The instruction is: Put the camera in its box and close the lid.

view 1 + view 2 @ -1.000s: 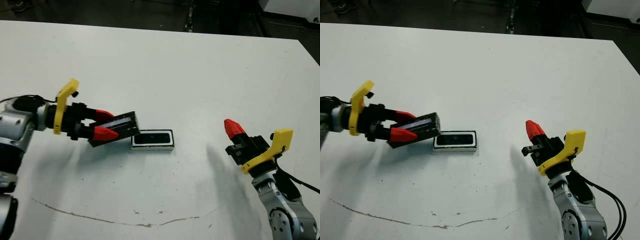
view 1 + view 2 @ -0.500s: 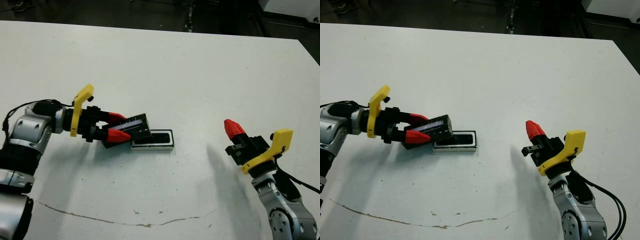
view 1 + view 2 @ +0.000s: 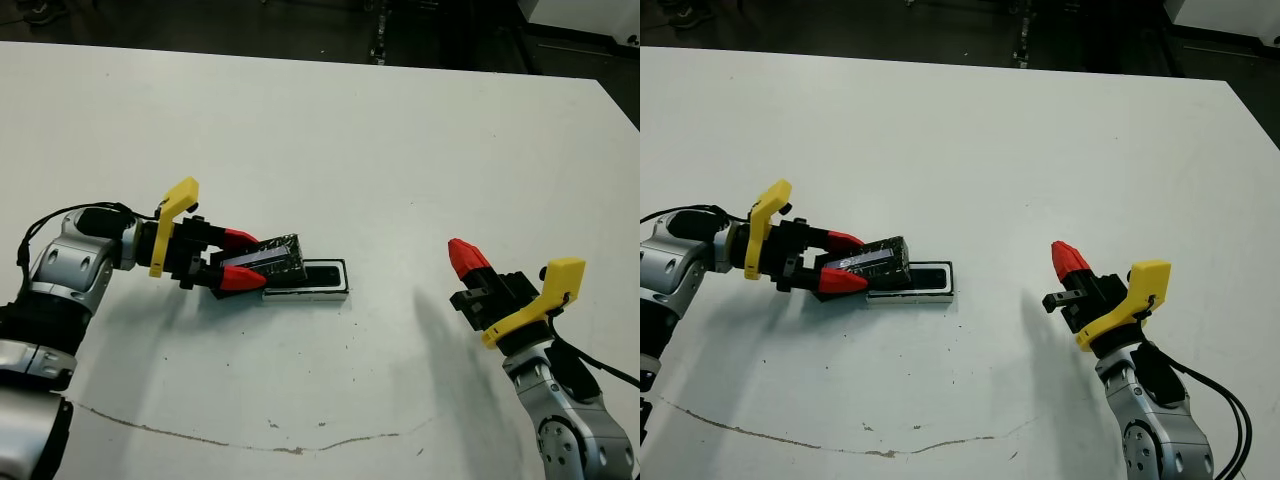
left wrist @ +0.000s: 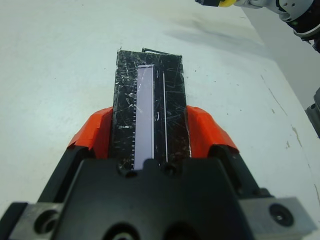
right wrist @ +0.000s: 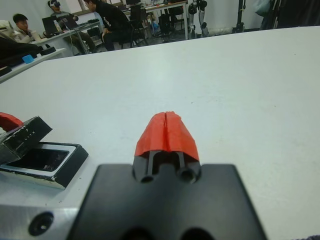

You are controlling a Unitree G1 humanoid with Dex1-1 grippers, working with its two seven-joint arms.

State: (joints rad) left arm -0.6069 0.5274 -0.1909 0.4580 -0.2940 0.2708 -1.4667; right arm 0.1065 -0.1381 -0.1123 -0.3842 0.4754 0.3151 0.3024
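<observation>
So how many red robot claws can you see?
2. The left gripper is clamped on the lid, right at the box. The right gripper is shut and empty, off on the bare table.

Head pair overlooks table [image 3: 400, 120]; wrist views sit low, close.

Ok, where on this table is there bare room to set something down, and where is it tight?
The white table is bare across its far half and between the box and the shut right gripper. The near strip is free too, with only a thin brown stain line. It is tight at the box's left end, where the left gripper holds the lid over it.
</observation>
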